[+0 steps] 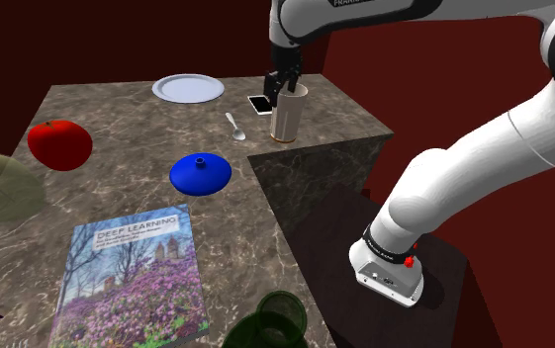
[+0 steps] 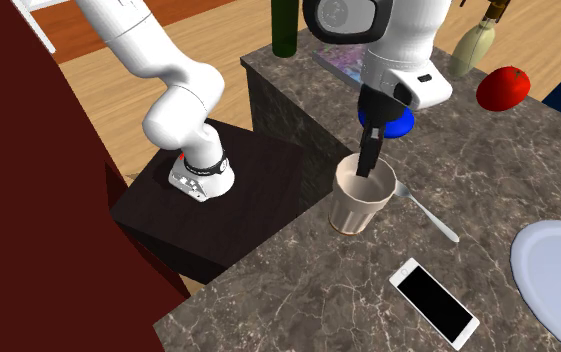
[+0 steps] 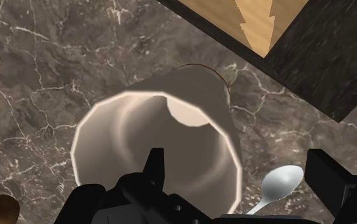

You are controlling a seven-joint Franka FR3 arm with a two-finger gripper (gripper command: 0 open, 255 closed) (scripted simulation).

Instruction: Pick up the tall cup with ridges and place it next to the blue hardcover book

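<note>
The tall beige cup [image 1: 288, 119] stands upright near the marble counter's far corner, close to the edge. Its rim looks faceted in the wrist view, where the cup [image 3: 132, 133] is seen from above. My gripper [image 1: 283, 91] is open and straddles the cup's wall: one finger [image 3: 154, 167] dips inside the rim, the other finger [image 3: 326, 175] hangs outside it. Neither finger touches the cup [image 2: 361, 200]. The gripper [image 2: 368, 165] comes down from above. The book [image 1: 132, 277], blue-edged with a flower picture on its cover, lies flat near the front of the counter.
A spoon [image 1: 235, 125] and a phone [image 1: 259, 103] lie beside the cup, with a white plate [image 1: 188, 88] behind them. A blue lid-shaped piece [image 1: 200, 173] and a red fruit [image 1: 59, 143] sit mid-counter. A dark green bottle [image 1: 270, 321] stands by the book.
</note>
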